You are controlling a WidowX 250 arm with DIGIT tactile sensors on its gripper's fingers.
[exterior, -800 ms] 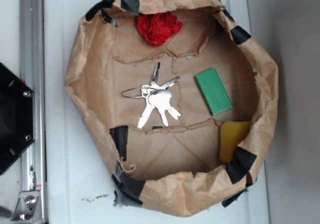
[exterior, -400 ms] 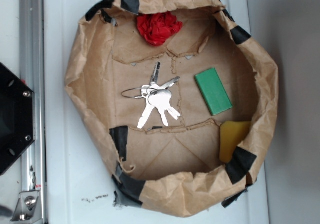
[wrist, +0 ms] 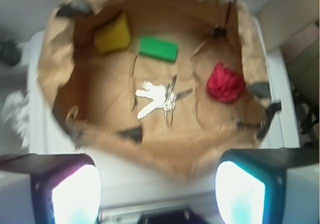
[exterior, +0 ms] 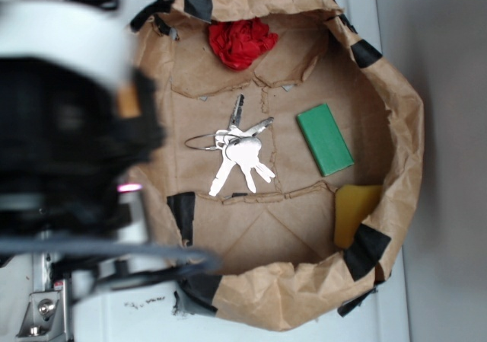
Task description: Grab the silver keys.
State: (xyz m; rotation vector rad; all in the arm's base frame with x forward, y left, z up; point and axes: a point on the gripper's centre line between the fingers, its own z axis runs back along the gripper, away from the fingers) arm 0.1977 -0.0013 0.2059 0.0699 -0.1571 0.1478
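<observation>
The silver keys point(exterior: 237, 153) lie fanned out on a wire ring in the middle of the brown paper basin point(exterior: 396, 121). They also show in the wrist view point(wrist: 159, 97), blurred. My arm point(exterior: 68, 121) is a large blurred black and white shape at the left, over the basin's left rim, well left of the keys. In the wrist view my gripper point(wrist: 157, 194) is open and empty, its two pads wide apart, outside the basin's near rim and high above the keys.
In the basin lie a green block point(exterior: 325, 139), a crumpled red ball point(exterior: 242, 41) at the back and a yellow sponge point(exterior: 354, 211) at the right wall. Black tape patches mark the paper rim. A metal rail point(exterior: 46, 304) runs along the left.
My arm has swung into the exterior view from the left and now covers the basin's left rim. The keys and other objects have not moved.
</observation>
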